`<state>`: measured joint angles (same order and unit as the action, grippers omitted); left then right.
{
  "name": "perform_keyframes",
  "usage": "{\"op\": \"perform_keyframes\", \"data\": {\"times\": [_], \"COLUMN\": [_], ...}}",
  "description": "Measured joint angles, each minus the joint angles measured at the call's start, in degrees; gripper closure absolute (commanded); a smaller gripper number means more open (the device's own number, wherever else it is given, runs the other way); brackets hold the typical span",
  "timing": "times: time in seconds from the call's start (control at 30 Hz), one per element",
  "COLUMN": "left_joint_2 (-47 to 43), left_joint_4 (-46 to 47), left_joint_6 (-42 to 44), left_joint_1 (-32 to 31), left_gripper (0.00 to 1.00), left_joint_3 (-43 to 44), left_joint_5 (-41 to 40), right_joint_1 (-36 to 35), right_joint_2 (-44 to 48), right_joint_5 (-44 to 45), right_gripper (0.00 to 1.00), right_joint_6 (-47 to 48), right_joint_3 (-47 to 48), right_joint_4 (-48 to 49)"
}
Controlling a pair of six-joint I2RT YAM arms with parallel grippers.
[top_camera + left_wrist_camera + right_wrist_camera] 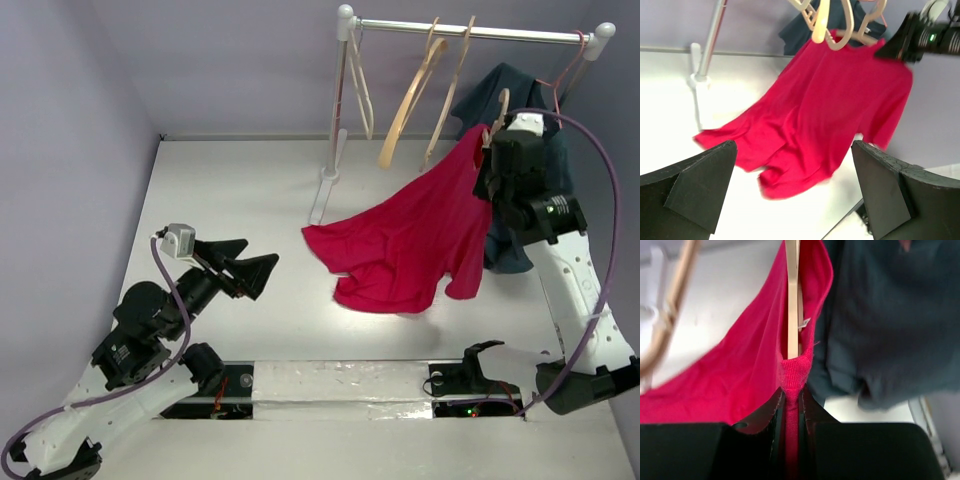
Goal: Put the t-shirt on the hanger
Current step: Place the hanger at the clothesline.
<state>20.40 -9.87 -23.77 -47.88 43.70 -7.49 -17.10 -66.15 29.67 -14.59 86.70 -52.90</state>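
One pinch carries it: t-shirt [410, 240] hangs below the rack's [470, 32] right end, collar clamped in the right gripper [791, 405], hanger [792, 300] threaded through the neck, hem trailing on the table [230, 190] beneath the rack. Empty left gripper [248, 262] gapes wide, well out from the rack. My call: hold the pinch and feed the loose shoulder over the hanger arm. White neck label [804, 322]: print unreadable.

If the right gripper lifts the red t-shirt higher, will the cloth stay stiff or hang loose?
Probably floppy: the t-shirt sags from the right gripper in folds, its hem seemingly on the table. Likely light, since a pinch at the collar holds it up. It may slide along the smooth hanger.
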Motion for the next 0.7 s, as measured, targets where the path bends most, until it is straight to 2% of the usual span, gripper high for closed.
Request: {"op": "perform_keyframes", "data": {"times": [0.2,0.5,0.7], "left_joint_2": [-5.0,-5.8,-4.6], "left_joint_4": [-3.2,-4.7,-6.0], "left_joint_6": [1.8,2.7,2.8], "left_joint_1": [0.0,0.0,0.0], "left_gripper": [0.01,0.01,0.01], "left_joint_3": [-1.0,-1.3,-1.4], "left_joint_5": [-1.0,-1.9,-2.3], "right_joint_1": [5.8,6.3,6.7], "right_joint_2": [-2.2,0.5,-1.7], "right_joint_5": [-3.7,-6.4,-5.9], "right_gripper": [1.00,1.00,1.00], "right_joint_6": [5.0,10.9,13.8], "right_joint_3": [3.3,3.0,5.6], "right_joint_4": [7.5,18.3,20.8]}}
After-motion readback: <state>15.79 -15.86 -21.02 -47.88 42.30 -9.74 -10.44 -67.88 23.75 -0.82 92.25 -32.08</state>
